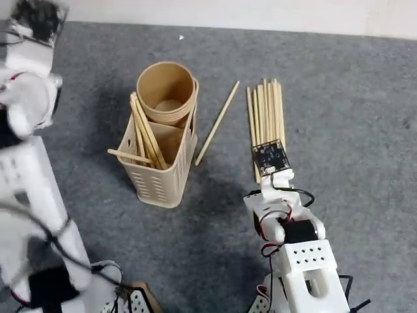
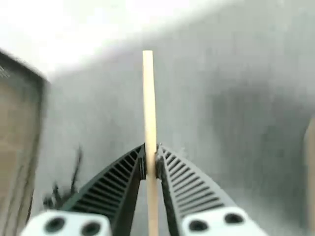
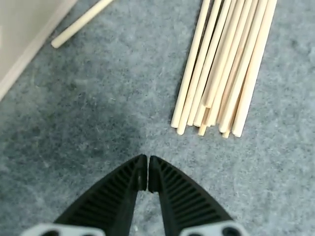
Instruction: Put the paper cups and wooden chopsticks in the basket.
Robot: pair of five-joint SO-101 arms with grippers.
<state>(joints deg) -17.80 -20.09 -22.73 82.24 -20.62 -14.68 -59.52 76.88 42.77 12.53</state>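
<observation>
Grey felt covers the table [image 1: 352,78] from edge to edge. We see the left arm [image 1: 32,176] standing at one side of the high view and the right arm [image 1: 300,257] low at the other, its wrist over the near end of the loose sticks. Between them stands the basket [image 1: 159,176], upright. We judge the task a good part done: the paper cups [image 1: 166,94] already sit nested in one end of it, and several chopsticks [image 1: 144,138] lean in the other end, one poking out across the rim. By our reckoning, what is left is the bundle [image 1: 265,114] of sticks lying on the table well apart from the basket. There is also a stray stick [image 1: 217,122] between the two, its near end just beside the basket's wall.

The wrist views add what the high view leaves unclear. The left end effector [image 2: 150,158] is clamped narrow on a held stick [image 2: 149,98], which runs straight out past the fingertips. So one more stick is in hand but not yet in the basket. The right end effector [image 3: 147,169] has its jaws pressed together on nothing, low over the felt just short of the bundle's cut ends. From the high view, in turn, we get the basket's contents and the lay of the whole table.
</observation>
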